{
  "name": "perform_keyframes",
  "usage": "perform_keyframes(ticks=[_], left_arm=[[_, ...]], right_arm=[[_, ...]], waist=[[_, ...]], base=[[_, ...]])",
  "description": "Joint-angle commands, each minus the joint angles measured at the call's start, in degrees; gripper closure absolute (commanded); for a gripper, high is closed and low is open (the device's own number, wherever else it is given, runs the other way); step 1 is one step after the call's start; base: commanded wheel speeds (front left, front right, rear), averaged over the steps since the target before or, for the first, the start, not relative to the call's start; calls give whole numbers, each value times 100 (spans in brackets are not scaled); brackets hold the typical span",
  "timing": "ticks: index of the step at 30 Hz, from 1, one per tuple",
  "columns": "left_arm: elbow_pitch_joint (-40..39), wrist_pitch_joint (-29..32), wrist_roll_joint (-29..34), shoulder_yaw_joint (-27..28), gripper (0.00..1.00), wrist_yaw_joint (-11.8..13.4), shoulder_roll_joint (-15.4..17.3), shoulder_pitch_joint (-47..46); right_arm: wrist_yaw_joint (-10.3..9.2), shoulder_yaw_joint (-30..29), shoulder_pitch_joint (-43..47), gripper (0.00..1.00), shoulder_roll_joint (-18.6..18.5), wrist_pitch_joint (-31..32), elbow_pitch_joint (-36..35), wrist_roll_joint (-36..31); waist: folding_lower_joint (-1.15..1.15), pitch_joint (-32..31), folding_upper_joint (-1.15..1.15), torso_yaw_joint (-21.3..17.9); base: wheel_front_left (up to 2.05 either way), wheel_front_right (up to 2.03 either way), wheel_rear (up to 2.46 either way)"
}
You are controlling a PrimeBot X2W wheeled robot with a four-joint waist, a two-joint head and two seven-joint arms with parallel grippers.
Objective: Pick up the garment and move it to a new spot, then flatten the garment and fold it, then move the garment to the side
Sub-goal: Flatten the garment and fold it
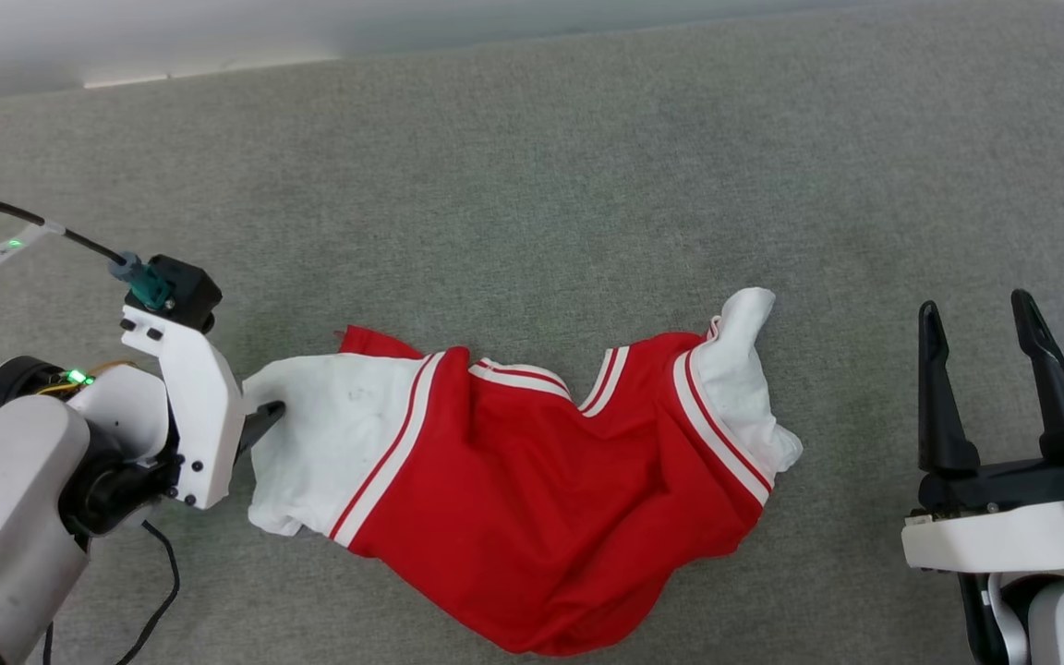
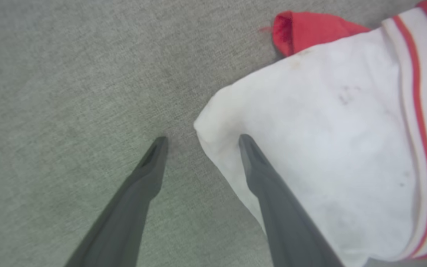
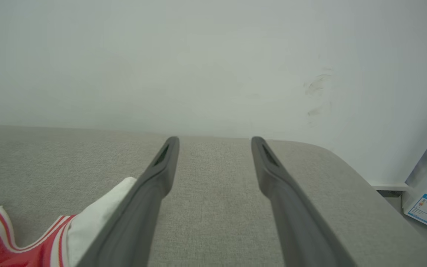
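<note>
A red white-sleeved jersey shirt (image 1: 532,489) lies crumpled on the grey cloth surface (image 1: 532,185). The left gripper (image 2: 202,138), jaws spread, straddles a sleeve edge; the right gripper (image 1: 975,301), also spread, stands apart. A shallow pinch could slip.

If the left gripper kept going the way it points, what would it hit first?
Most likely the garment, at its white sleeve's edge: the open left gripper straddles that edge, one finger above cloth, the other above the grey fabric surface. Depth is unclear, so contact can't be judged.
</note>
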Motion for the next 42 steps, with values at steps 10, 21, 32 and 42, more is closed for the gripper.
perform_keyframes(ticks=[10,21,32,42], left_arm=[[554,141,89,-387,100,-173,-120,-31],[486,-1332,209,131,100,158,-21,262],[-937,-2445,49,785,100,905,526,1240],[-2483,-3042,-77,1172,100,1603,748,2157]], right_arm=[[-4,-32,-111,0,5,-14,-1,-29],[-4,-2,52,0,5,26,342,-259],[-4,447,104,0,-524,1601,519,-87],[-4,1214,-458,0,-1707,4529,159,1149]], waist=[[0,195,0,-95],[0,-368,0,194],[0,-842,0,648],[0,-706,0,966]], base=[[0,0,0],[0,0,0],[0,0,0],[0,0,0]])
